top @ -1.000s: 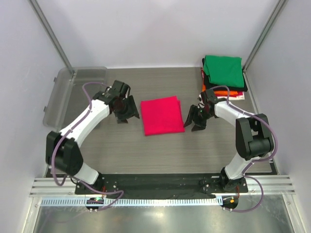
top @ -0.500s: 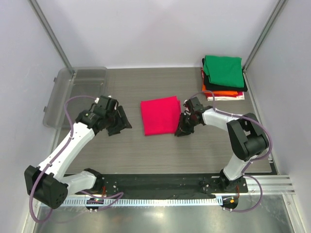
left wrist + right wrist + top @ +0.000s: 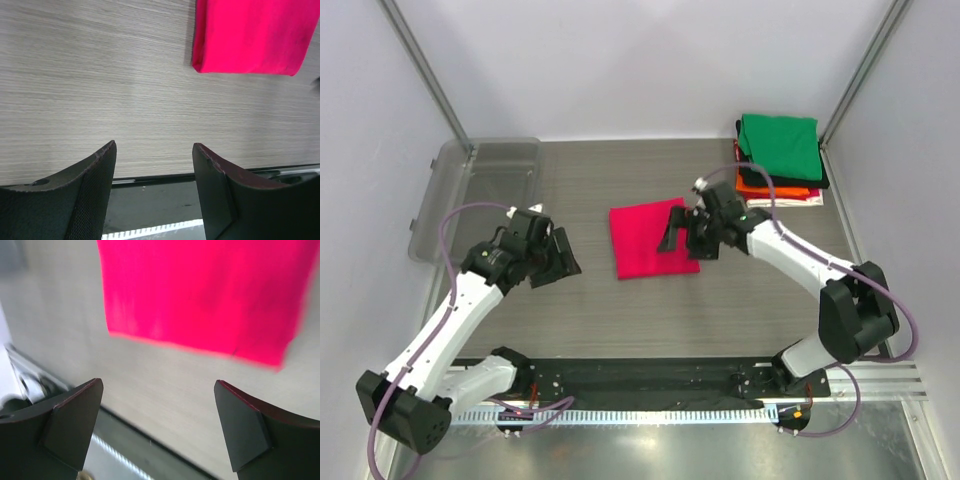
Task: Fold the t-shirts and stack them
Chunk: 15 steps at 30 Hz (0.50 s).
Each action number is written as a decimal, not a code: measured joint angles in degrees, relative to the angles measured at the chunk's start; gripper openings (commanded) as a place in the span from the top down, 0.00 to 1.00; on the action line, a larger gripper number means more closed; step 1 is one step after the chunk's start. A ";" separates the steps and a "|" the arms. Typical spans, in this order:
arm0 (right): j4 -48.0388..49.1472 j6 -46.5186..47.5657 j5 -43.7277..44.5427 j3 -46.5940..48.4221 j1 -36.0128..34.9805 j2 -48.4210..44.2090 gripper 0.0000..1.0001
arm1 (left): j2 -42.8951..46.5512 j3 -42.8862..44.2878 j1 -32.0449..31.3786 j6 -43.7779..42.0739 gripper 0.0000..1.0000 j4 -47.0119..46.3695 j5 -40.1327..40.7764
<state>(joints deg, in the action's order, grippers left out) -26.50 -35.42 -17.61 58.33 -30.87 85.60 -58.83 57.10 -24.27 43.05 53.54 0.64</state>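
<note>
Shows a crimson-pink t-shirt [image 3: 642, 242] [image 3: 252, 35] [image 3: 200, 295] folded into a smooth, near-square packet. Lies flat around the middle of the table [image 3: 620, 310], turned slightly so its edges slant against the wood grain. Looks plain and bright, with a rounded, doubled fold visible at one corner in the left wrist view.

Finds the others stacked well apart from it, at the far right corner:
- green t-shirt [image 3: 780, 146] on top, folded and flat
- black t-shirt [image 3: 823, 181] beneath, only a dark border
- orange t-shirt [image 3: 785, 192] lower, a strip along the near edge
- white t-shirt [image 3: 790, 202] at the bottom, a thin sliver
</note>
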 measured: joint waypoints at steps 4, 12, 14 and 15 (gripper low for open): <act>-0.52 3.58 -0.02 7.06 7.72 1.86 0.00 | 2.89 -1.42 -0.02 -3.21 0.36 -0.42 1.40; -0.46 8.98 -1.51 20.41 16.65 20.00 0.02 | 8.24 -5.64 -0.02 -7.72 0.36 -2.84 5.22; -0.57 9.97 -2.27 23.82 17.66 25.38 0.04 | 9.05 -6.23 -0.02 -8.26 0.35 -3.19 6.19; -0.48 10.29 -2.64 25.11 17.99 27.47 0.04 | 9.44 -6.32 -0.02 -8.61 0.35 -3.39 6.64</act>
<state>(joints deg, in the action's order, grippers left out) -26.98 -25.12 -20.25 83.44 -12.88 113.08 -49.39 50.78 -24.29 34.44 50.15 7.29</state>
